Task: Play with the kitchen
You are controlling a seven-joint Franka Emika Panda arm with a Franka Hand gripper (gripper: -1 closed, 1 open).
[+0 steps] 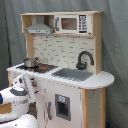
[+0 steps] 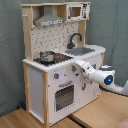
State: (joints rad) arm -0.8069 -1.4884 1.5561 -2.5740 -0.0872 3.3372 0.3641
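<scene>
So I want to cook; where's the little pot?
In both exterior views the pot sits on the stove, left of the sink.

My arm (image 1: pixel 19 97) sits low at the first exterior view's left, reaching the kitchen (image 1: pixel 62 65) front below the pot (image 1: pixel 31 62).

a grey curtain (image 1: pixel 114 55) hangs behind; light wooden floor (image 2: pixel 30 119) below.

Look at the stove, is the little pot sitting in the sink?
No, in the second exterior view the small metal pot sits on the black stove top, beside the grey sink, not in it.
</scene>
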